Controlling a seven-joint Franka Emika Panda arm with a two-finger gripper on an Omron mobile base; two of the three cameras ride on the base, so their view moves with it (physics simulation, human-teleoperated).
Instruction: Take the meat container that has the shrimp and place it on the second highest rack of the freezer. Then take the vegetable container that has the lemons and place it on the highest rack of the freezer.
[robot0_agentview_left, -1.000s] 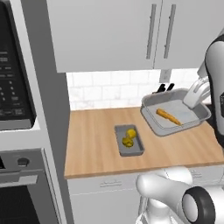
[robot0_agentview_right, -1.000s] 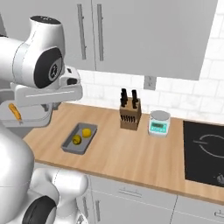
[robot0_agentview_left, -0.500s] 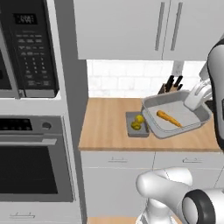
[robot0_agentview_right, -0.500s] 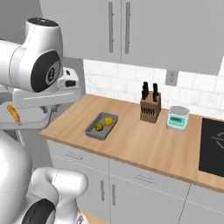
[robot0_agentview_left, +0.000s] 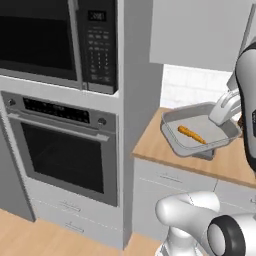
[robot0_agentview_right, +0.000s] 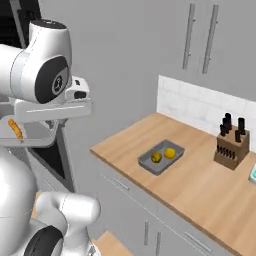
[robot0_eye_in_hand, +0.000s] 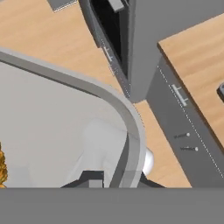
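Fingers (robot0_eye_in_hand: 131, 168) pinch the shrimp tray (robot0_agentview_left: 200, 131) rim, nearly shut, carrying it level so the shrimp (robot0_agentview_left: 192, 134) stays put; lemon tray (robot0_agentview_right: 161, 156) waits on the counter (robot0_agentview_right: 200, 185) at 3 o'clock.

A tall grey column holds a black microwave (robot0_agentview_left: 60, 42) above a wall oven (robot0_agentview_left: 60, 145) with a dark glass door and a long bar handle. Beside it runs a light wooden counter (robot0_agentview_right: 200, 185) over grey drawers and base cabinets (robot0_agentview_left: 170, 187). Grey upper cabinets (robot0_agentview_right: 200, 40) with slim vertical handles hang above a white tiled backsplash (robot0_agentview_right: 200, 102). A wooden knife block (robot0_agentview_right: 231, 144) stands near the backsplash. The floor (robot0_agentview_left: 30, 237) is warm wood planking, and the light is even and soft
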